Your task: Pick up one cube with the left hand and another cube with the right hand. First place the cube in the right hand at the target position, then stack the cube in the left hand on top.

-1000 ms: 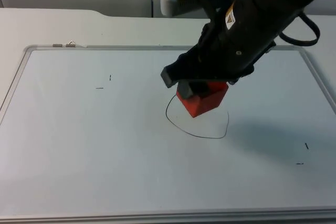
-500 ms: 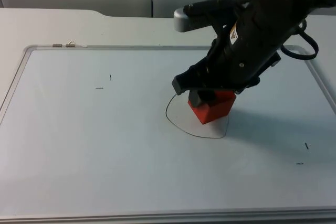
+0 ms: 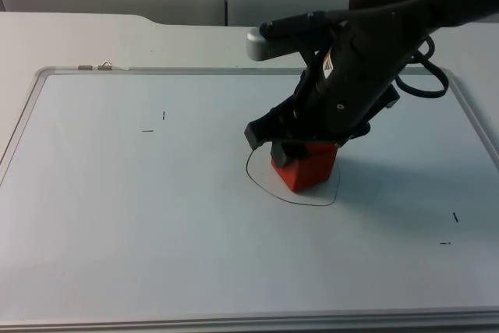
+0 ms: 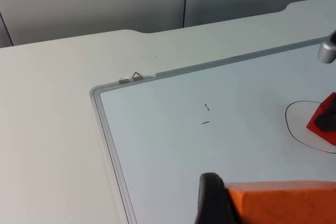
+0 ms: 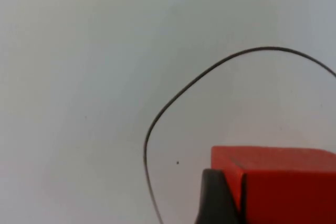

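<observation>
In the top view the red cube (image 3: 306, 168) is held tight by the right gripper (image 3: 300, 146) inside the drawn circle (image 3: 269, 186) on the counter (image 3: 156, 216), at about 3 o'clock from the middle, while in the left wrist view an orange cube (image 4: 283, 203) is held between the jaws of the left gripper (image 4: 273, 208), and in the right wrist view the red cube sits against a black fingertip (image 5: 212, 198).

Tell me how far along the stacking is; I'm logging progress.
Both cubes are picked up. The right gripper holds the red cube low inside the drawn circle, not yet released. The left gripper waits, holding the orange cube. Release and stacking remain.
</observation>
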